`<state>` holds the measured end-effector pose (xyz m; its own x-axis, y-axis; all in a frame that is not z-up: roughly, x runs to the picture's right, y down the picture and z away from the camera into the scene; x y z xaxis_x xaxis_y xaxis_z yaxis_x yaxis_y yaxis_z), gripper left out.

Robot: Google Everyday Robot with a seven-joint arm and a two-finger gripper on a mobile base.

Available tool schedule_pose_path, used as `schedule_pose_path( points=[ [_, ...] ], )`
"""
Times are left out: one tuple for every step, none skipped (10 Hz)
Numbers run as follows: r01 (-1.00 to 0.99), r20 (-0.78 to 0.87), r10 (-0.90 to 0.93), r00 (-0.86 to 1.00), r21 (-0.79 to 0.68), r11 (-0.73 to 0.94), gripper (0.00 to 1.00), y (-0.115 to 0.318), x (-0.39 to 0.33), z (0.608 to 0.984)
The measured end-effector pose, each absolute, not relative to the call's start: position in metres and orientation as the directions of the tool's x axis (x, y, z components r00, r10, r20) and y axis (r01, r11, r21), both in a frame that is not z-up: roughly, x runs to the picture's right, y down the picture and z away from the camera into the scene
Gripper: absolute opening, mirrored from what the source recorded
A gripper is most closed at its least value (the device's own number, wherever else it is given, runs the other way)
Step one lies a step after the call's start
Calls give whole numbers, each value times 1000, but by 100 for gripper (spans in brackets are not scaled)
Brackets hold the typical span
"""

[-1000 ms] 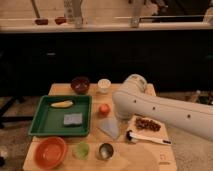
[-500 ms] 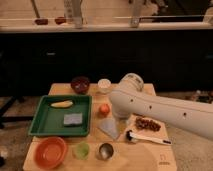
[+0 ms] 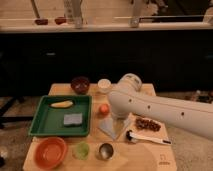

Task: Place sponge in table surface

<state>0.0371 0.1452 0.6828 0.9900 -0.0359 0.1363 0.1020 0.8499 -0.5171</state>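
sponge [image 3: 73, 119] lies flat in the green tray [image 3: 39, 131], at 9 o'clock from the gripper [image 3: 119, 115], long axis running 9 to 3. the gripper sits high under the white arm [image 3: 150, 102] near table centre; you cannot tell whether it is open or closed. open table surface [image 3: 145, 156] lies at 5 o'clock, beside the metal cup [image 3: 105, 150].

Claw out of sight behind the white arm [image 3: 150, 107], arm cut off at right edge, grey cloth [image 3: 110, 128] partly covered.

White arm [image 3: 160, 107] reaches in from the right, gripper hidden behind it.
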Motion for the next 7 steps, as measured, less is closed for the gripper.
schedule_pose_path(
  points=[
    [115,159,-37,987,-514,850,80,144,15,681],
    [122,180,-33,983,-513,849,80,142,-3,680],
    [132,214,-22,977,-512,849,80,139,-24,679],
    [131,255,5,967,-516,846,80,136,-44,680],
    [128,277,25,961,-520,845,80,134,-53,680],
    [123,293,43,955,-525,842,80,134,-60,683],
    [111,288,56,956,-531,840,80,134,-68,688]
  ],
)
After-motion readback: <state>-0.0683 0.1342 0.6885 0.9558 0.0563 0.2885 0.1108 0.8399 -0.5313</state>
